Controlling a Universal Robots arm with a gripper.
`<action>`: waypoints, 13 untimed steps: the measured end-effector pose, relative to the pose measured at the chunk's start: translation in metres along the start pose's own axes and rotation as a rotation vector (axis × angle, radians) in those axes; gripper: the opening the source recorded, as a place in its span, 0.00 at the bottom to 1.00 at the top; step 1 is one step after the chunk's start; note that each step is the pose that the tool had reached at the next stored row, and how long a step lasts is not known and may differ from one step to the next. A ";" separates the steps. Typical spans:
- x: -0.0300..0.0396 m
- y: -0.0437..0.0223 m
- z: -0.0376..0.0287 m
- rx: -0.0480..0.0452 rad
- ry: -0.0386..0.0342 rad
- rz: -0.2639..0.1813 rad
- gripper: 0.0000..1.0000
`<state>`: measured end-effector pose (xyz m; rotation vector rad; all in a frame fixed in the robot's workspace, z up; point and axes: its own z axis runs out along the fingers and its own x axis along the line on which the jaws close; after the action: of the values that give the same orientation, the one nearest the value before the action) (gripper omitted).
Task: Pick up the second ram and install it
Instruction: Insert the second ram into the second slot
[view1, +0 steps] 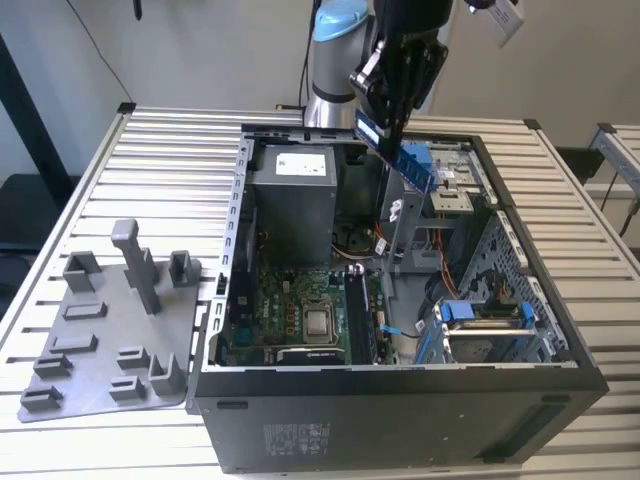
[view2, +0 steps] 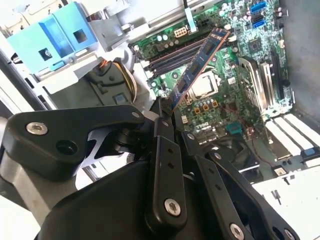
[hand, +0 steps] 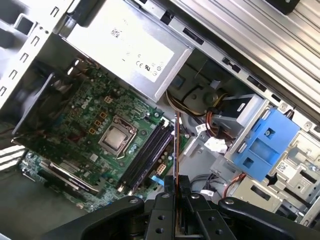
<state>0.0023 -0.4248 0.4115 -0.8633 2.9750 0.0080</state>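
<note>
Item 1. My black, link-fingered claw (view1: 383, 125), upper centre of the exterior view, is pinching the second ram (view1: 412, 165) near its middle.

Item 2. The second ram is a long, narrow dark stick with black chips. It is held in the air, tilted, and slopes down toward the exterior view's right above the open case. It is clear of the board below. In the second wrist view it (view2: 200, 67) juts out from my fingertips (view2: 161, 112). In the first wrist view it (hand: 177, 150) shows edge-on.

Item 3. Black open-sided computer case (view1: 400, 420), centre to lower right of the frame, lying on the desk.

Item 4. Broad green motherboard (view1: 300, 300) on the case floor, with black memory slots (view1: 358, 315) beside a square silver processor (view1: 320, 323).

Item 5. Grey metal power supply box (view1: 292, 200), behind the motherboard.

Item 6. Grey moulded plastic fixture plate (view1: 110, 340), lower left.

Item 7. Slatted aluminium desk (view1: 170, 180).
</note>
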 end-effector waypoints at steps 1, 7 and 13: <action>0.0000 0.0000 0.0000 0.0008 0.0003 0.010 0.14; 0.0000 0.0000 0.0001 0.0011 0.0003 0.014 0.14; 0.0000 0.0000 0.0010 0.0024 0.0009 0.054 0.14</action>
<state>0.0023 -0.4247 0.4104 -0.7830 2.9974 0.0059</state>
